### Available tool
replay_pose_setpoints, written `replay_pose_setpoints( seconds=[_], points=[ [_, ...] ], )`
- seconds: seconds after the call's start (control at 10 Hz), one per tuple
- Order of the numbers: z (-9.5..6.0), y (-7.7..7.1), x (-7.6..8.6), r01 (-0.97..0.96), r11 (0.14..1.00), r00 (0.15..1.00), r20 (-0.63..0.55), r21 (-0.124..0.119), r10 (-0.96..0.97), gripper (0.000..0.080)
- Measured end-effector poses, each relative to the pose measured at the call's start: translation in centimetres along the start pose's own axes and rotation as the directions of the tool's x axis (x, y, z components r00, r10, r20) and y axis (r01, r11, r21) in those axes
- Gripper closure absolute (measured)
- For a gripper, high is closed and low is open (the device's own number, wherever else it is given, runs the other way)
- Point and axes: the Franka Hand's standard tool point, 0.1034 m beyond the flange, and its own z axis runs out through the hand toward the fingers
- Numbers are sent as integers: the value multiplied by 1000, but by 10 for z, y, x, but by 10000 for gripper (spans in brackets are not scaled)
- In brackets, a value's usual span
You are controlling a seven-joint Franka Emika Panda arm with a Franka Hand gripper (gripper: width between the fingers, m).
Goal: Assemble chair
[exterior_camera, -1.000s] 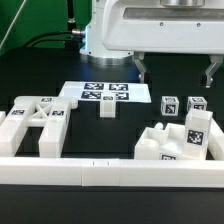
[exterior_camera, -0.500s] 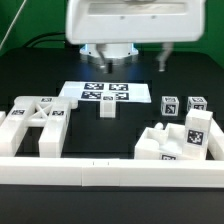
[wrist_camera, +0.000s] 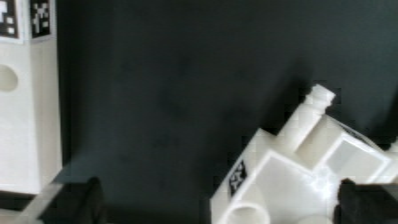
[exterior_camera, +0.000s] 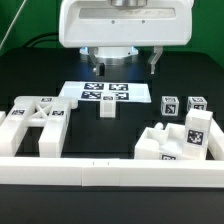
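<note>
The chair lies in loose glossy white tagged pieces on the black table. An X-braced frame (exterior_camera: 35, 122) is at the exterior view's left, a notched block (exterior_camera: 176, 142) at its right. Two small cubes (exterior_camera: 169, 105) (exterior_camera: 197, 103) stand behind the block. A small piece (exterior_camera: 107, 108) sits at the marker board's front edge. My gripper (exterior_camera: 125, 66) hangs open and empty high above the marker board, touching nothing. In the wrist view my gripper (wrist_camera: 231, 205) is open, with one white tagged piece (wrist_camera: 25, 100) at one edge and another with a peg (wrist_camera: 306, 150) between the fingers' line, far below.
The marker board (exterior_camera: 92, 92) lies flat at the table's middle back. A long plain white rail (exterior_camera: 110, 171) runs along the front edge, in front of the frame and the block. Cables and the arm's base stand behind.
My gripper has moved toward the exterior view's left, from above the cubes to above the marker board, and dipped slightly. The pieces have not moved.
</note>
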Motion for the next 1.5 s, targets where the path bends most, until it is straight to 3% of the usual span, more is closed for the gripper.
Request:
replay_pose_setpoints(
  seconds=[0.3,0.7,0.8,0.9,1.3,1.5],
  points=[
    [41,21,-34,54,998,999,-8,-40,-54,150],
    [43,21,-36,57,998,998,23,-28,-56,150],
    [44,20,-38,48,999,998,44,-21,-47,150],
    [43,16,-45,10,1000,986,167,19,-13,150],
    [44,12,-49,-42,998,924,383,52,19,150],
    [45,7,-53,-50,996,853,522,75,4,150]
  ],
)
